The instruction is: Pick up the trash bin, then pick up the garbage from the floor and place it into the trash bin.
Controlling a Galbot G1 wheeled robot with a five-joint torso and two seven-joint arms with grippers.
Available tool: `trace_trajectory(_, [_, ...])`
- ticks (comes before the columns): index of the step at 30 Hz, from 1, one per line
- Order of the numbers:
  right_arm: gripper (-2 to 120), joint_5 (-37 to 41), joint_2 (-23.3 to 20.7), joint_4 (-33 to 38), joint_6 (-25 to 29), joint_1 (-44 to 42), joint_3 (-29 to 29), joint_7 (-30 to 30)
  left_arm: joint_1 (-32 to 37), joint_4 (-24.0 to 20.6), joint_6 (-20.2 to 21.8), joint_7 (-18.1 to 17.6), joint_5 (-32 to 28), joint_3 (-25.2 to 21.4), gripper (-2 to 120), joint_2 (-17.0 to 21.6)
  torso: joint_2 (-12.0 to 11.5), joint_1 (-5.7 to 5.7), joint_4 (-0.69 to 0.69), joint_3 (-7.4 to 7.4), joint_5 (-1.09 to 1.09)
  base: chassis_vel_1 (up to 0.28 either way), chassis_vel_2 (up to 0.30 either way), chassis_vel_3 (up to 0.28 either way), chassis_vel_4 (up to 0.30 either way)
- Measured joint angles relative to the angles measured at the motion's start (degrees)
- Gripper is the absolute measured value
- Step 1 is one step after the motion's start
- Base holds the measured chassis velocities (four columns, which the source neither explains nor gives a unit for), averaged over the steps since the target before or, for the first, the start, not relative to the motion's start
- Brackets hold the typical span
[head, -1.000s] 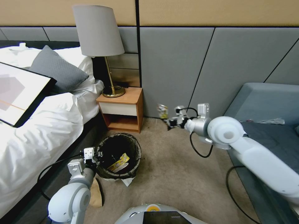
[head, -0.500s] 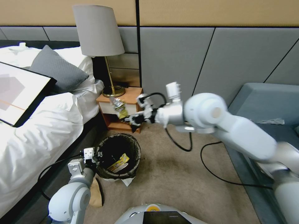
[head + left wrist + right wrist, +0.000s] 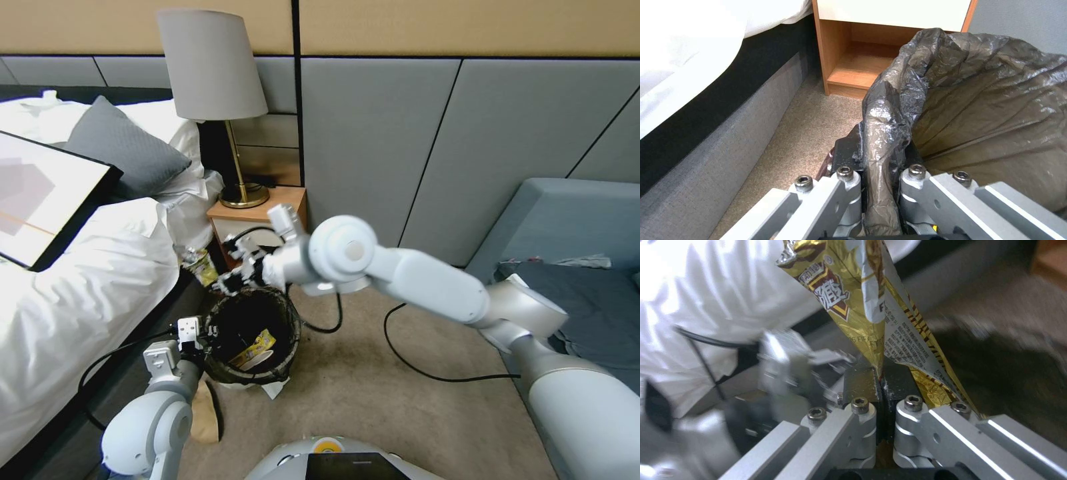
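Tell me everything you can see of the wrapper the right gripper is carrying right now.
The wrapper is a crinkled, shiny gold foil snack packet with red-and-white lettering on one face and a white panel of small print on the other. It is flattened and looks empty. The right gripper is shut on its lower edge, so it stands up from the fingertips. In the head view it hangs beside the bed, just beyond the trash bin rim.

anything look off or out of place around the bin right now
Two things. A framed picture lies tilted on the bed rather than hanging. A brown cardboard piece lies on the carpet beside the trash bin. Otherwise the left gripper clamps the bin's rim and the right gripper pinches a gold wrapper.
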Motion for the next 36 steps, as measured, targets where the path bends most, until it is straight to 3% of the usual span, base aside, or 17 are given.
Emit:
trace_trajectory(16, [0, -6.03, 1.08, -3.04, 0.01, -5.85, -2.68, 0.13, -0.64, 0.80, 0.00, -0.01, 0.10, -0.30, 4, -0.22, 0.00, 0.00, 0.04, 0.00, -0.01, 0.000, 0.000, 0.000, 0.000])
trace_trajectory(30, [0, -6.02, 0.20, -3.55, 0.01, -6.83, -2.70, -0.26, -1.08, 1.11, 0.00, 0.01, 0.09, -0.29, 4, -0.69, 0.00, 0.00, 0.02, 0.00, 0.00, 0.000, 0.000, 0.000, 0.000])
trace_trajectory(33, [5, -6.16, 0.39, -3.77, 0.01, -6.85, -2.68, -0.70, -0.97, 1.11, 0.00, 0.00, 0.09, -0.27, 4, -0.82, 0.00, 0.00, 0.03, 0.00, 0.00, 0.000, 0.000, 0.000, 0.000])
trace_trajectory(36, [22, -6.54, 0.41, -4.16, 0.00, -7.14, -2.48, -0.91, -0.86, 1.08, 0.00, -0.02, 0.09, -0.32, 4, -0.94, 0.00, 0.00, 0.03, 0.00, 0.00, 0.000, 0.000, 0.000, 0.000])
